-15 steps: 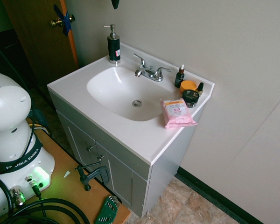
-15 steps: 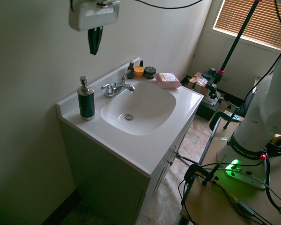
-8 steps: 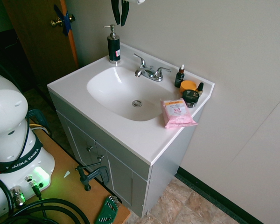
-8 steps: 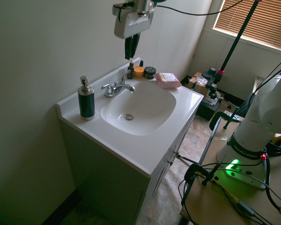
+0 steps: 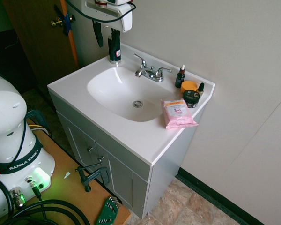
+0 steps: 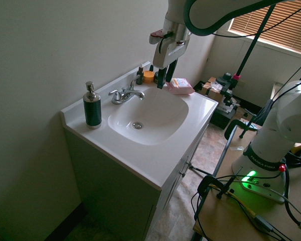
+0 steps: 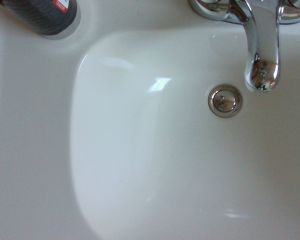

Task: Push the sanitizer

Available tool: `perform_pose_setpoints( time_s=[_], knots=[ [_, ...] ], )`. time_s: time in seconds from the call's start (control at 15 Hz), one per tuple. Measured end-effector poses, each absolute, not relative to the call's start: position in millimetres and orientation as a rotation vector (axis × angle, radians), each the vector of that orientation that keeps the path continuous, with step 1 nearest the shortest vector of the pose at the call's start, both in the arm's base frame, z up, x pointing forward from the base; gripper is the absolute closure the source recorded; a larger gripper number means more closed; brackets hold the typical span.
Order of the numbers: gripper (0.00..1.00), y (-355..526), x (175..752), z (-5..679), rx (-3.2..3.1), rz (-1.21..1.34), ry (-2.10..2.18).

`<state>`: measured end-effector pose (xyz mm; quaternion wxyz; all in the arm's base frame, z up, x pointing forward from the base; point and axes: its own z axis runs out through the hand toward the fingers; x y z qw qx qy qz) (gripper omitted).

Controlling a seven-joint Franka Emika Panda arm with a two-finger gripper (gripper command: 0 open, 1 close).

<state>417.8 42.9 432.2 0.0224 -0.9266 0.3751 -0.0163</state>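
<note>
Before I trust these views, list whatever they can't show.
- Soap pump's head: first exterior view, behind the hand; wrist view, cut off by the edge.
- Black jar: second exterior view, partly behind the hand.
- Small print on the pink packet: too small in both exterior views.
- Faucet: wrist view, cut off by the edge.

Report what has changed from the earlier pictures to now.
The gripper has opened and come lower, moving out from the wall over the sink in the second exterior view. Nothing is held. The sanitizer, wipes pack and jars stayed put.
</note>
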Motion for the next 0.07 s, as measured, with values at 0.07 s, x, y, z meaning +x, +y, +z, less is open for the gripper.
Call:
perform_pose_setpoints(
  time_s=[0.07],
  knots=[
    [0.00, 44.1, 417.4, 430.9, -2.870, -0.053, 1.159]
  ],
)
